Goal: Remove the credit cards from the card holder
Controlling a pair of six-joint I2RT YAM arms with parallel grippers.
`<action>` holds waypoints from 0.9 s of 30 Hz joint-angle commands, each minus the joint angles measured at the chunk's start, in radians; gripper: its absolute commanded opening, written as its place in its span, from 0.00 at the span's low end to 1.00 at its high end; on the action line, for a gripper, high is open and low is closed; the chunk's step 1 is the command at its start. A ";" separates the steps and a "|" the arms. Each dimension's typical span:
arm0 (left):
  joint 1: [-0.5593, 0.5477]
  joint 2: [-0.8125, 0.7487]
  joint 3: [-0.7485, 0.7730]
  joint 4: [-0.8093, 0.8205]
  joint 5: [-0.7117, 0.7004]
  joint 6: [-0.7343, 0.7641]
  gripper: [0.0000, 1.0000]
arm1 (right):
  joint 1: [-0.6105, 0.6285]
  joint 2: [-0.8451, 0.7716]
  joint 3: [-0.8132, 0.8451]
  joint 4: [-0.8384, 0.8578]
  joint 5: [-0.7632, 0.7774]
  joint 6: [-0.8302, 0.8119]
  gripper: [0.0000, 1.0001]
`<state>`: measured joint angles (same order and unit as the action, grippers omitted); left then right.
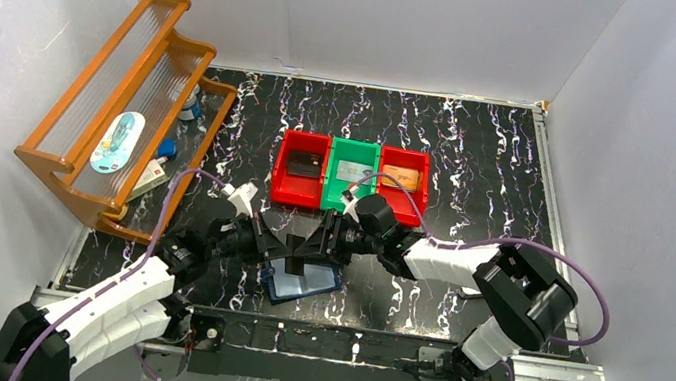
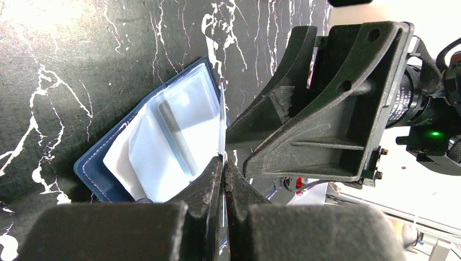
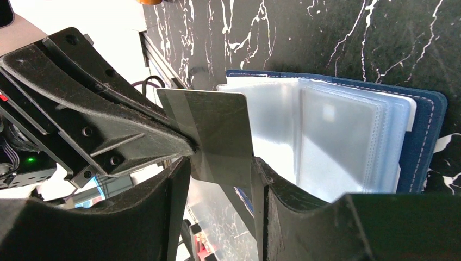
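The credit card [image 3: 217, 130], dark grey with 1 lighter stripe down its face, is lifted off the table and is held in the air above the card holder [image 3: 348, 141], clear of it. The left gripper [image 2: 223, 168] has its 2 fingers pressed together on the card's edge, which shows in the left wrist view as a thin line rising from between them. The right gripper [image 3: 220, 174] has its jaws parted about halfway, 1 finger on each side of the card's lower part, and does not visibly clamp it. The navy-blue holder lies spread open like a book on the black, white-veined table [image 1: 481, 151], its pale clear sleeves facing up, close to the near edge and between the 2 arms. Beyond it, 3 bins stand touching in a row: a red bin [image 1: 283, 182] with a dark card [image 1: 305, 162] in it, a green bin [image 1: 349, 192] with a silver-grey card [image 1: 353, 172], and a second red bin [image 1: 420, 188] with an orange card [image 1: 400, 177]. A tilted wooden rack [image 1: 127, 88] holding small items stands well apart at the far left.
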<state>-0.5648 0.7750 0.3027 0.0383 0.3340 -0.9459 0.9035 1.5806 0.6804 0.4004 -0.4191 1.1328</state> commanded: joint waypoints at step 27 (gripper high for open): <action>0.004 0.043 0.024 0.060 0.080 0.004 0.00 | -0.032 -0.010 -0.071 0.192 -0.013 0.086 0.56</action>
<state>-0.5648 0.8082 0.3027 0.0696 0.3748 -0.9447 0.8772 1.5925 0.6205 0.4885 -0.4152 1.2053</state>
